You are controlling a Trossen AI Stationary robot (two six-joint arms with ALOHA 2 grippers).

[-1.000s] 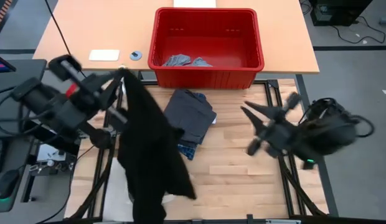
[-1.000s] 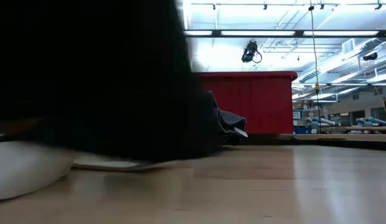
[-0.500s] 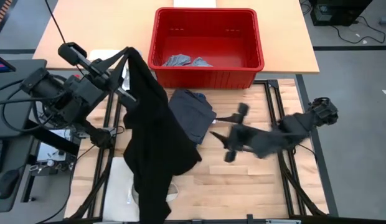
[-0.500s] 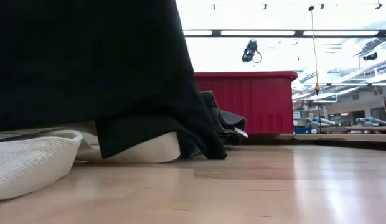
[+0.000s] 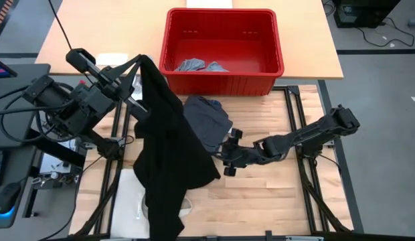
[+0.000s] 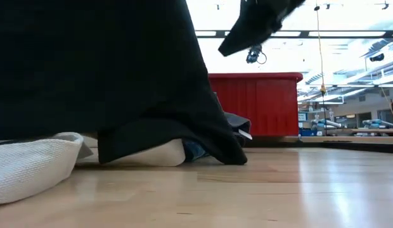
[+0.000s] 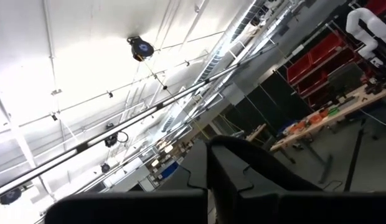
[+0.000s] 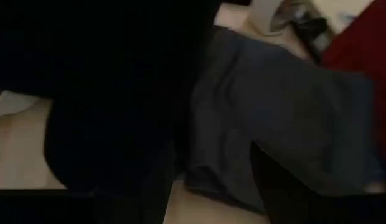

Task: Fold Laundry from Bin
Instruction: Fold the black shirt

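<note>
While the left gripper point(image 5: 136, 63) is clamped shut on the top edge of the large black garment point(image 5: 169, 161), lifted at the table's left side, the cloth hangs in a long drape whose lower end reaches the tabletop point(image 5: 261, 201) near the front edge. The right gripper point(image 5: 229, 151) is stretched low across the middle of the table, its two fingers parted, right at the black garment's right-hand edge; whether they touch the cloth cannot be told. Just beside it, on the far side, lies one folded dark grey garment point(image 5: 207, 120) on top of a blue plaid piece point(image 5: 202, 161), only an edge of which shows. One red bin point(image 5: 221, 77) stands at the far end, with two small light grey pieces point(image 5: 199, 65) on its floor. One cream tote bag point(image 6: 32, 168) lies under the hanging cloth.
</note>
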